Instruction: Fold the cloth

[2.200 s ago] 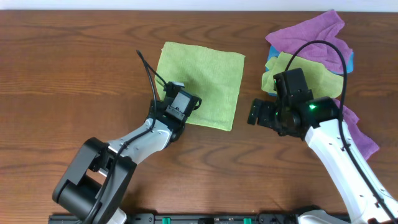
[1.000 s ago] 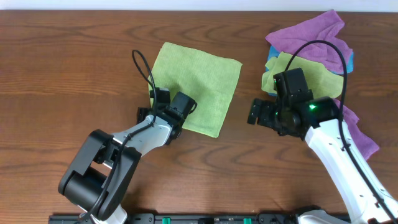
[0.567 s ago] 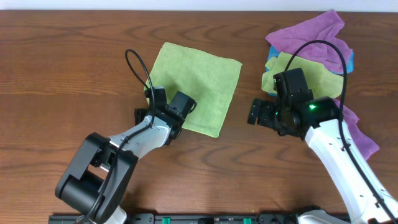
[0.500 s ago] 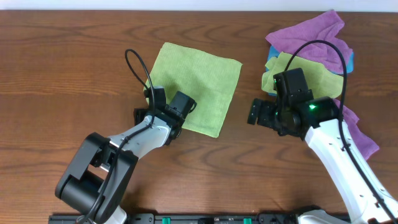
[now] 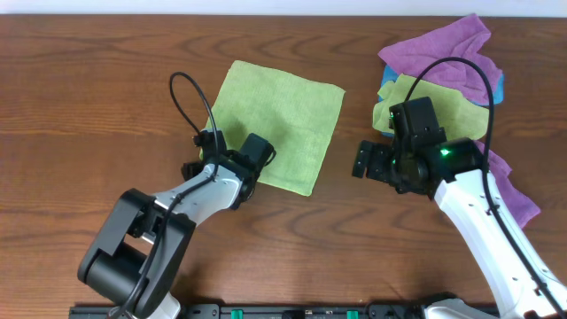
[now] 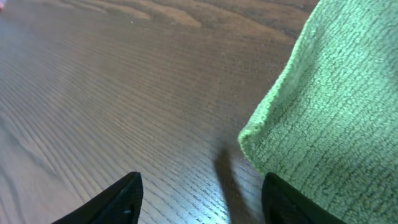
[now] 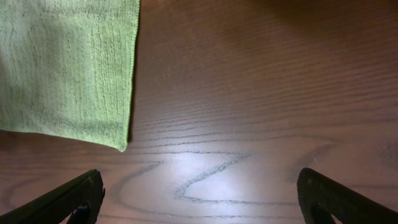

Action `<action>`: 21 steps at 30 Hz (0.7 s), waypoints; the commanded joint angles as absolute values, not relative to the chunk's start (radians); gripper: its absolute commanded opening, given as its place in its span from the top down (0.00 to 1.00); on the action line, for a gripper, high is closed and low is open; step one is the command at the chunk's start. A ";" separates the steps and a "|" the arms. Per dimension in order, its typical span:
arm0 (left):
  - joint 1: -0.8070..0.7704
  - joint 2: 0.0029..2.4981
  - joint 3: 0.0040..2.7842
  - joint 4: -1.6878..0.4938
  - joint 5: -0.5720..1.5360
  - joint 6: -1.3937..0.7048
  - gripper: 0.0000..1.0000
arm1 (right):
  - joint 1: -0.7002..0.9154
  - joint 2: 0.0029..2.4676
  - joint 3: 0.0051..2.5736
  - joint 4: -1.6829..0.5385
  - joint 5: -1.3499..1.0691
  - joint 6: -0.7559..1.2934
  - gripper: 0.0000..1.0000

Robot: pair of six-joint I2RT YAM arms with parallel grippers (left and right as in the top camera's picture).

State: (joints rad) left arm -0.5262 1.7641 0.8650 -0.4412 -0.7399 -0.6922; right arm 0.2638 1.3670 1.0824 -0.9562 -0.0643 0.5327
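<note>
The lime-green cloth [image 5: 283, 120] lies flat on the wooden table, left of centre. My left gripper [image 5: 197, 158] is open at the cloth's near left corner, over bare wood. In the left wrist view the cloth [image 6: 329, 93] fills the right side, its corner between my open fingers [image 6: 202, 202], and the right finger is at the cloth's edge. My right gripper [image 5: 361, 160] is open and empty, well above bare table just right of the cloth. In the right wrist view the cloth [image 7: 68, 68] lies at the upper left, apart from the open fingers [image 7: 199, 199]. The white tag is not visible.
A pile of cloths lies at the back right: a purple cloth [image 5: 434, 44], a duller yellow-green cloth [image 5: 443, 102] and a bit of blue cloth [image 5: 498, 87]. Another purple cloth [image 5: 514, 190] runs under the right arm.
The cloth's near edge shifted a little left early on and has lain still since. My left gripper has swung left, off the cloth's near left corner. The right arm has not moved.
</note>
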 commanded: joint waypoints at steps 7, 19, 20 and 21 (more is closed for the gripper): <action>-0.430 1.732 0.869 -0.430 -0.621 -0.722 0.33 | 0.256 1.352 1.079 -0.959 -0.080 0.492 0.02; -0.247 1.422 0.873 -0.416 -0.197 -0.649 0.25 | 0.256 1.352 1.079 -0.955 -0.081 0.492 0.01; -0.226 1.414 0.873 -0.411 -0.147 -0.629 0.25 | 0.256 1.352 1.079 -0.957 -0.081 0.492 0.01; -0.199 1.413 0.873 -0.407 -0.087 -0.601 0.25 | 0.256 1.352 1.079 -0.957 -0.081 0.492 0.01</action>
State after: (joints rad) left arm -0.2523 1.4246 0.8654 -0.4099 -0.2863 -0.6750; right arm 0.2638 1.3670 1.0824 -0.9562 -0.0761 0.5076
